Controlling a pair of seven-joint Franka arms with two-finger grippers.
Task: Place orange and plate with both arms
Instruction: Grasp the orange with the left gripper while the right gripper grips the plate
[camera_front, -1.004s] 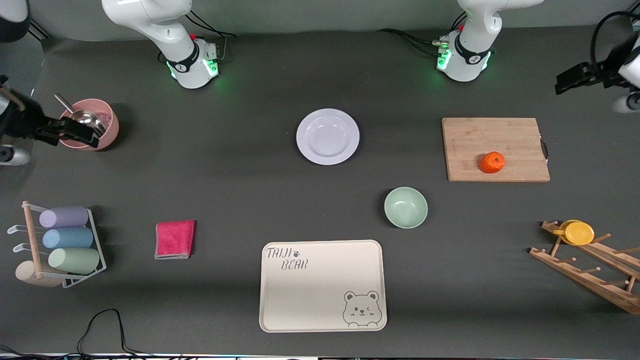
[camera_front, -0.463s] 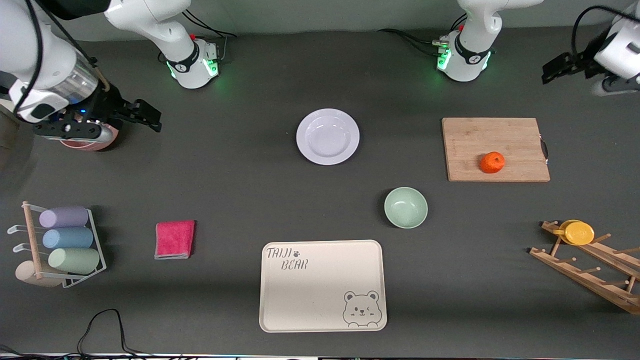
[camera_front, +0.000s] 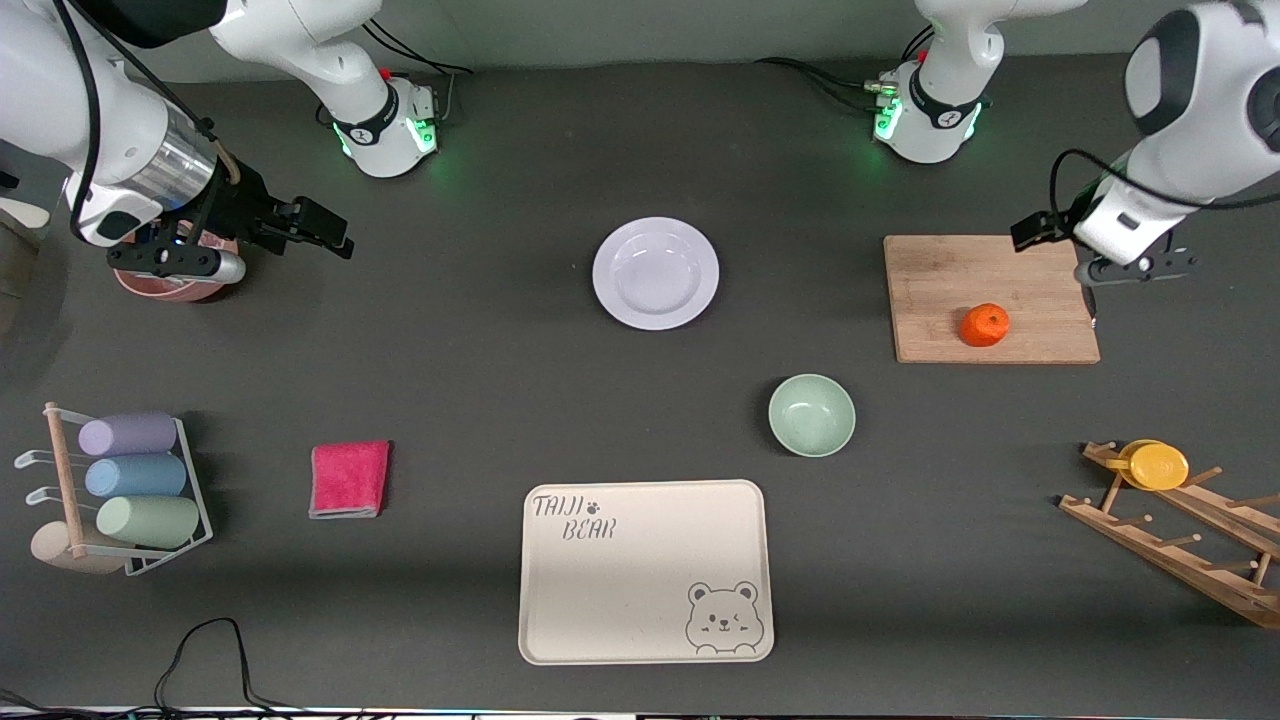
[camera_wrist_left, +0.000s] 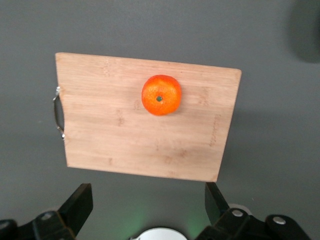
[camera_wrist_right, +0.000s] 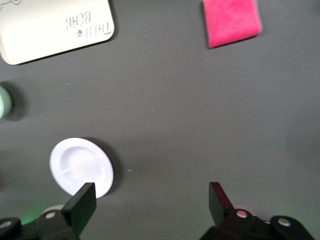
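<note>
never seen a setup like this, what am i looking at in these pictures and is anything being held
Two white robot arms stand at a dark table. One picture looks down from across the table; the other two come from cameras on each arm's wrist. The left claw hangs open over the wooden cutting board, where the small round orange lies. The right claw is open over bare table, between the pink cup and the round pale lavender plate. Nearer the camera sit a mint-green bowl, a pink cloth and a beige bear tray. Nothing is held.
</note>
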